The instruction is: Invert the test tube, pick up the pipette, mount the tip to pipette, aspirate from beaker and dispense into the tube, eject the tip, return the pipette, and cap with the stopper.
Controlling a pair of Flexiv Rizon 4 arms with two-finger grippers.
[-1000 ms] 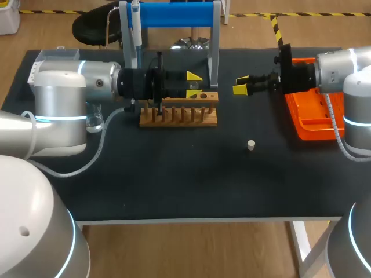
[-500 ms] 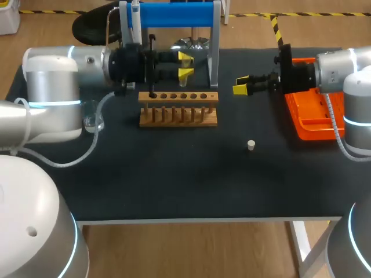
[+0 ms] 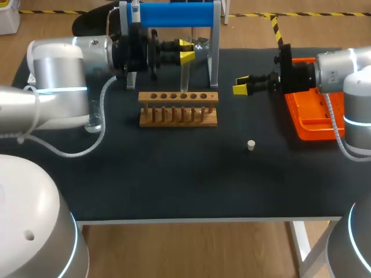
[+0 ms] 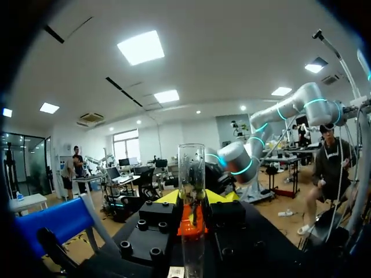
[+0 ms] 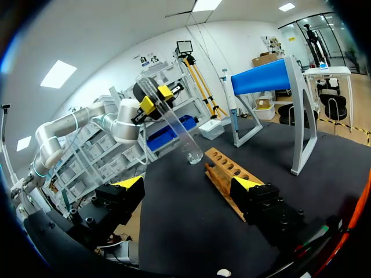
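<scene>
Black table, wood floor, ceiling lights

One test tube, one rack, one stopper, one pipette, one tray.

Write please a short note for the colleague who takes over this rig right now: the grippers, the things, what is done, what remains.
Left gripper: shut on the test tube, held above the wooden rack, in front of the blue stand.
Right gripper: open, empty, over the table beside the orange tray.
Pipette hangs on the stand. The stopper lies on the table. The beaker is partly hidden by the left arm.
Done: tube is out of the rack; which end is up I cannot tell.
Left: probably set the tube in the rack, then all pipette steps and capping.
</scene>
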